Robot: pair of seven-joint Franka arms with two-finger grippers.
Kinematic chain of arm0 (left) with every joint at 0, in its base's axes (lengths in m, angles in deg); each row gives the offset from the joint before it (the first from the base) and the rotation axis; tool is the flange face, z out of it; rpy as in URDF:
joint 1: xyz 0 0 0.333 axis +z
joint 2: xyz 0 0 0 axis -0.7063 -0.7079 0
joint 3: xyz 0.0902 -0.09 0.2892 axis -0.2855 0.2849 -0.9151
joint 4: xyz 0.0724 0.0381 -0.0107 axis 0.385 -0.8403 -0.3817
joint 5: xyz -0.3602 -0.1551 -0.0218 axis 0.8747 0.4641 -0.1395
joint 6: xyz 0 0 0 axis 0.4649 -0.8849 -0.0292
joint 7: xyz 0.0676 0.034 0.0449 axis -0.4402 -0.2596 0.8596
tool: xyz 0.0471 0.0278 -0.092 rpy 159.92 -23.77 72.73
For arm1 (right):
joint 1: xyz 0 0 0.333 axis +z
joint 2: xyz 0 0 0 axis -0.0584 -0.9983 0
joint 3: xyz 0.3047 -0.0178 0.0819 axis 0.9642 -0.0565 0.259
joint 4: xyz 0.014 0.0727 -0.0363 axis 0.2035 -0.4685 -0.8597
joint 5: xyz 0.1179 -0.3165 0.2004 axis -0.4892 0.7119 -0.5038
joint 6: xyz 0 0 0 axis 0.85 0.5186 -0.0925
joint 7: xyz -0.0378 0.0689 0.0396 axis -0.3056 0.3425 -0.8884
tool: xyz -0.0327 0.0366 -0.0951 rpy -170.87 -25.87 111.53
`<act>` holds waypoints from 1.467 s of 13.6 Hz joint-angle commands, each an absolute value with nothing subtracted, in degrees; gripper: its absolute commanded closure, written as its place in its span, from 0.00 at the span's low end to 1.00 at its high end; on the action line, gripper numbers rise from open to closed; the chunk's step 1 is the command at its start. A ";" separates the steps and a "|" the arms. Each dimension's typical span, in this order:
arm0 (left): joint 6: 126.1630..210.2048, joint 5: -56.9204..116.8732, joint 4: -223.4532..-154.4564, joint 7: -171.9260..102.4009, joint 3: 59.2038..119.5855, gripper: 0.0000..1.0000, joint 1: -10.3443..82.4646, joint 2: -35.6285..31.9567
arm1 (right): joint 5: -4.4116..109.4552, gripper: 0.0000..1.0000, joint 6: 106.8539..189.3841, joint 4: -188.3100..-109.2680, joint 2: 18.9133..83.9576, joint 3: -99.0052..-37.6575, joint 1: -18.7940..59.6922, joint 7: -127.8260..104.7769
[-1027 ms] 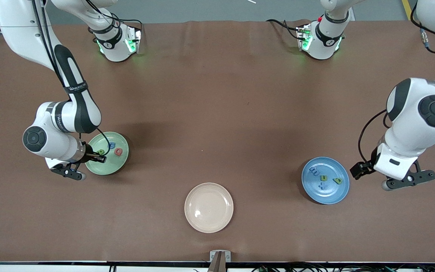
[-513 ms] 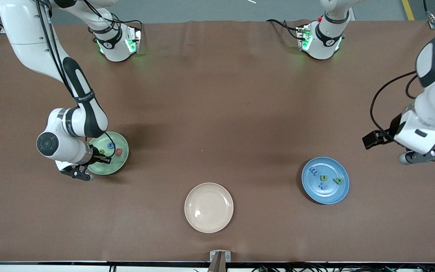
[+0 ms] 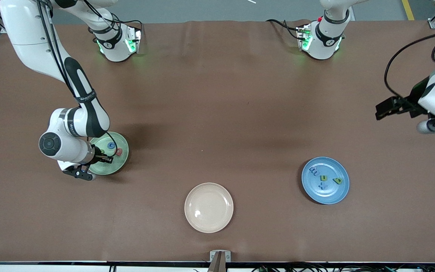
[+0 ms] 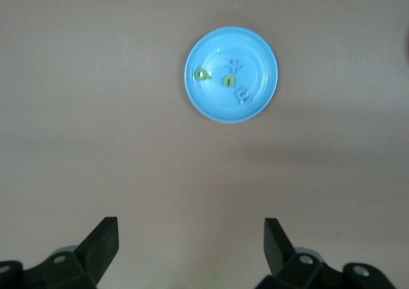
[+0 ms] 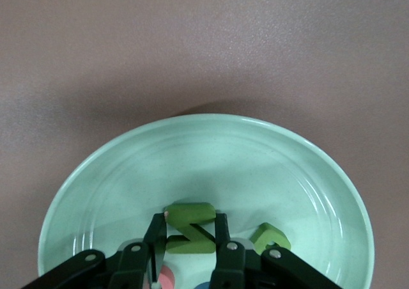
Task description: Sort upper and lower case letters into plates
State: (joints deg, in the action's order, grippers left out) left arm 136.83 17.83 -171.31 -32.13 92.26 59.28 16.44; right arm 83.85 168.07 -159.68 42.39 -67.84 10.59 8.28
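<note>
One green letter (image 5: 190, 228) is kept pinched by the right gripper (image 5: 189, 238) over the mint plate (image 5: 307, 174); the left gripper (image 4: 190, 238), wide open, has been lifted away from the blue plate (image 4: 262, 100), so sorting looks nearly finished.

Brown table (image 3: 217, 113) bearing a mint-green plate (image 3: 121, 160), a blue plate (image 3: 325, 194) and a cream plate (image 3: 209, 207); a green N (image 5: 190, 227) sitting between black fingers (image 5: 155, 234); blue and green letters (image 3: 323, 178) showing on blue.
</note>
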 commanded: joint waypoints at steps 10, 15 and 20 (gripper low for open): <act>134.34 20.02 -180.03 -35.68 80.30 0.00 49.86 28.18 | 84.18 0.00 142.23 -147.00 51.24 -67.72 10.12 5.21; 134.43 19.93 -179.59 -36.99 79.51 0.00 49.94 28.18 | 85.58 0.00 130.08 -141.54 55.91 -68.24 9.68 1.34; 134.52 20.02 -179.51 -36.99 79.68 0.00 50.30 27.92 | 90.78 0.00 117.85 -130.99 55.74 -68.16 7.67 -3.41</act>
